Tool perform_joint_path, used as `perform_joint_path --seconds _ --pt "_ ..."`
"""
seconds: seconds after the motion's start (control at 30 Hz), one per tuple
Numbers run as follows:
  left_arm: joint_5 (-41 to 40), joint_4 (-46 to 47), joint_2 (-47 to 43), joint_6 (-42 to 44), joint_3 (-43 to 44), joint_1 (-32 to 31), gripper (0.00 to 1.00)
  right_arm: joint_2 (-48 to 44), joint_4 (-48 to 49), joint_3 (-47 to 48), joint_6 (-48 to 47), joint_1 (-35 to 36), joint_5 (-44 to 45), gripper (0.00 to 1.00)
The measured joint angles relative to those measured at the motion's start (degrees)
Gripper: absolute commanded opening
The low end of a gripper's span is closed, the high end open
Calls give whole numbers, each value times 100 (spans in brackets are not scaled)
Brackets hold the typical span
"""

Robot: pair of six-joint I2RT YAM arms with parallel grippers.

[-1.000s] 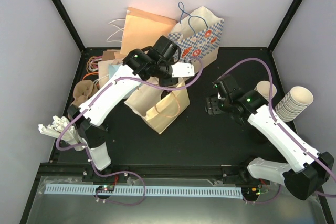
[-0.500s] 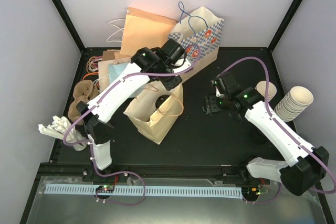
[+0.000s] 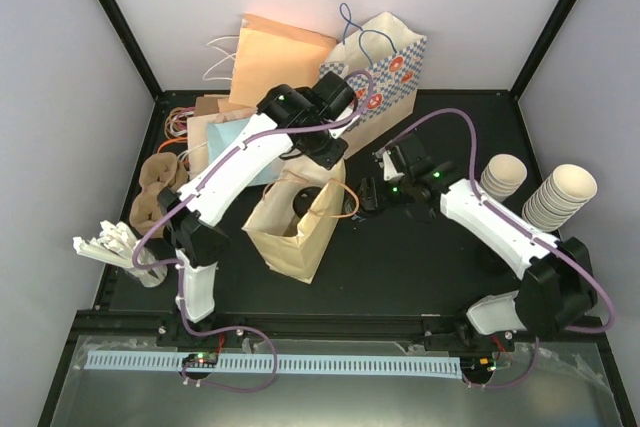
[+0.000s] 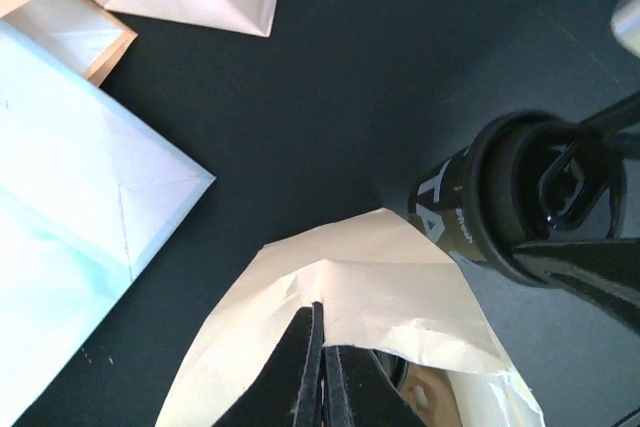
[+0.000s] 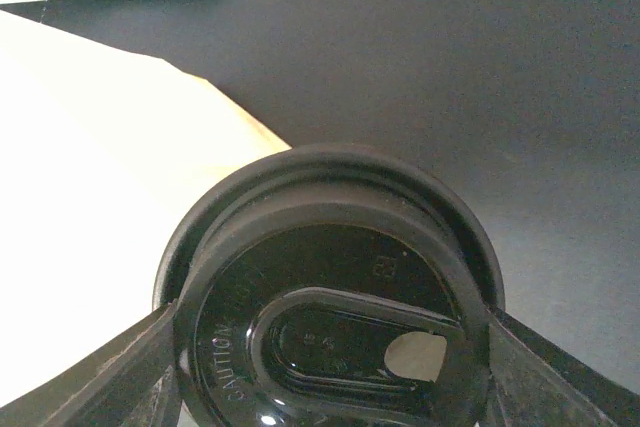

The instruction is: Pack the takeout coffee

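The takeout coffee (image 5: 330,317) fills the right wrist view, black lid up, with a finger pressed on each side. My right gripper (image 3: 368,195) is shut on it, just right of the tan paper bag (image 3: 290,242). In the top view the cup is mostly hidden under that gripper. The left wrist view shows the lid (image 4: 520,197) beside the bag's raised rim (image 4: 380,267). My left gripper (image 4: 320,312) is shut on that rim, holding the bag's mouth open. From above, the left gripper (image 3: 325,157) sits at the bag's far edge.
A patterned gift bag (image 3: 385,67) and a flat brown bag (image 3: 275,57) lean at the back. A light blue bag (image 3: 235,137) lies left of the tan one. Stacked lidless cups (image 3: 560,195) stand at the right edge. White cutlery (image 3: 105,242) lies far left.
My right gripper has carried the coffee leftward to the bag's side. The left gripper has lowered the bag's rim a little, and the bag's mouth has stayed open.
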Motion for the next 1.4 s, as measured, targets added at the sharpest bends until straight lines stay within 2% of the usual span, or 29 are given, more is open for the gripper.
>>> perform_joint_path --seconds 0.27,0.43,0.5,0.63,0.7,0.77,0.83,1.03,1.13,1.23,1.4 --pt "-140 -179 2 -380 15 245 2 363 942 -415 503 81 -481 72" --pt "-278 -258 2 -459 15 396 5 791 1471 -302 765 144 -612 72" --pt "-341 -273 0 -492 15 466 16 1095 1580 -98 804 238 -640 72" --pt "-487 -345 -7 -605 15 649 56 1606 1665 376 822 570 -656 72" --pt "-555 -402 -17 -586 7 748 73 1694 1705 490 822 695 -664 72" --pt "-603 -411 -83 -643 -72 841 84 1709 1722 525 820 767 -658 72" --pt "-662 -407 -201 -654 -208 920 90 1709 1716 535 796 769 -614 72" --pt "-654 -125 -791 -640 -485 949 99 1663 1510 575 688 754 -315 72" --pt "-535 363 -1434 -621 -835 949 99 1539 1408 575 625 754 -144 72" --pt "-415 1032 -2387 -621 -1587 997 99 1355 1318 575 568 754 22 72" --pt "-94 1963 -3838 -828 -2820 1827 99 1036 1108 573 407 743 334 72"
